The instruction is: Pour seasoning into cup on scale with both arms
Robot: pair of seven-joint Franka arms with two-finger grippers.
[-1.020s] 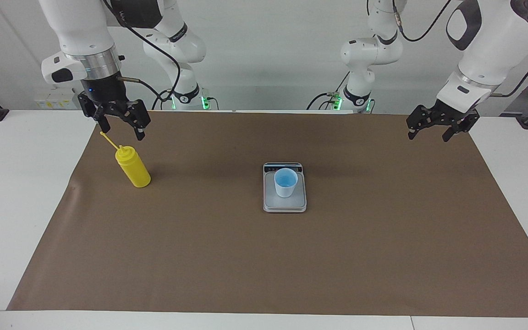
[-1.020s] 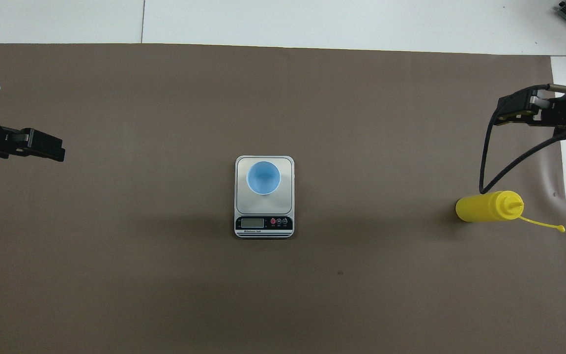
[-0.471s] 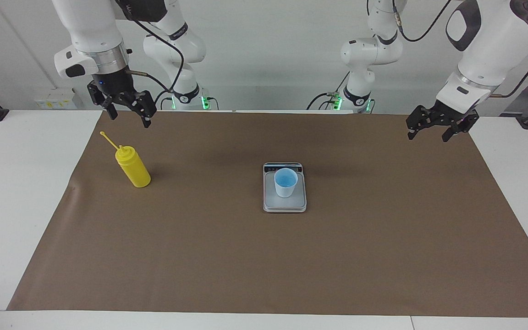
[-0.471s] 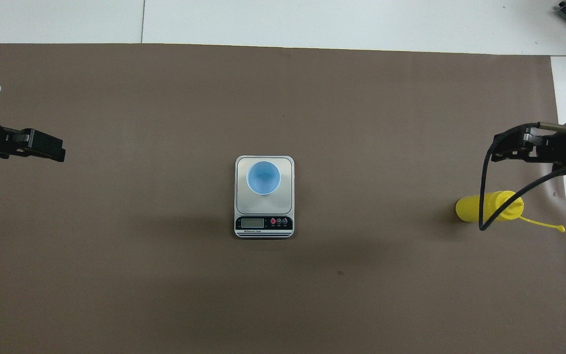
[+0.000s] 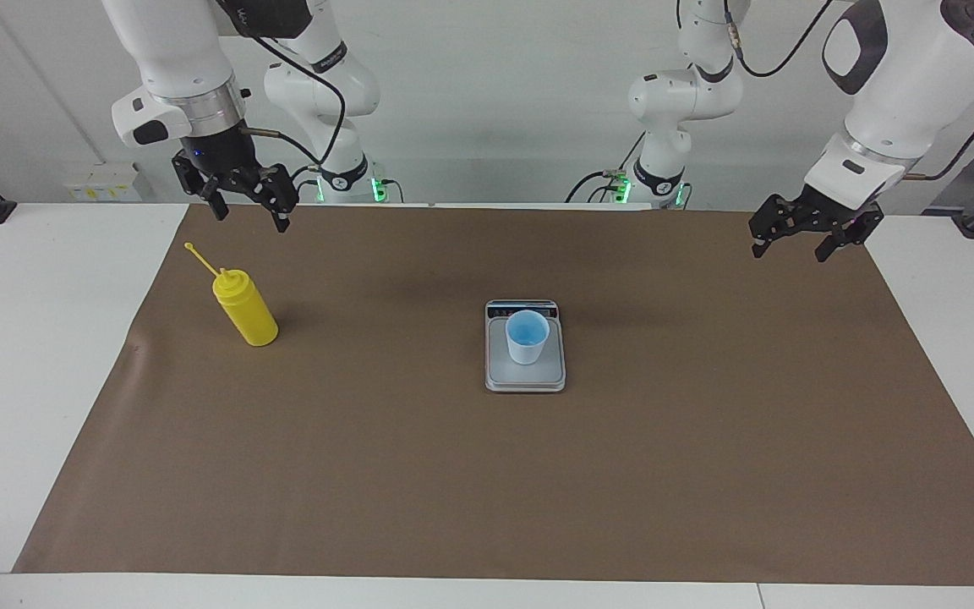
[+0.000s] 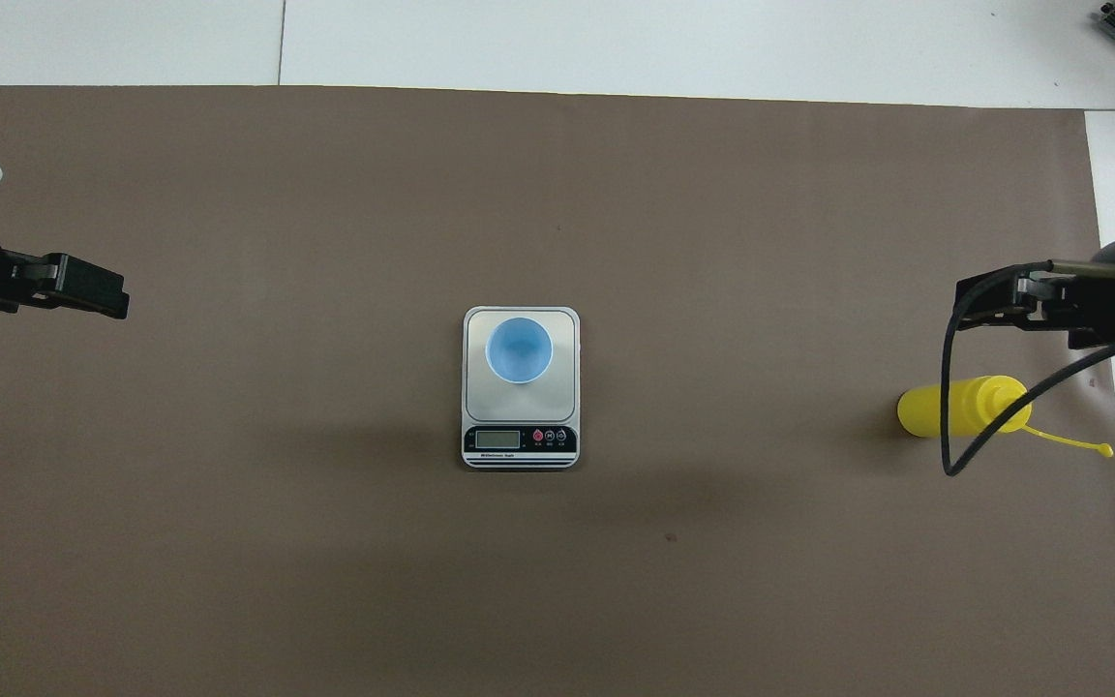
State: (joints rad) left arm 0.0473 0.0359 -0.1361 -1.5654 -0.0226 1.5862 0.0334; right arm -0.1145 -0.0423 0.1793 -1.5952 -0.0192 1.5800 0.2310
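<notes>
We see the yellow seasoning bottle (image 5: 245, 309) standing upright on the brown mat (image 5: 487, 474) at the right arm's end of the surface, untouched. The right gripper (image 5: 250, 213) hangs above the mat near the bottle, fingers spread and empty. The cup (image 5: 527, 336) sits on the scale (image 5: 525, 378) mid-mat. The left gripper (image 5: 790, 248) waits over the mat's other end, fingers spread

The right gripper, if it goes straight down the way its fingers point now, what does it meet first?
Probably only the brown mat. The right gripper hangs open, apart from the yellow bottle, though depth is unclear.
</notes>
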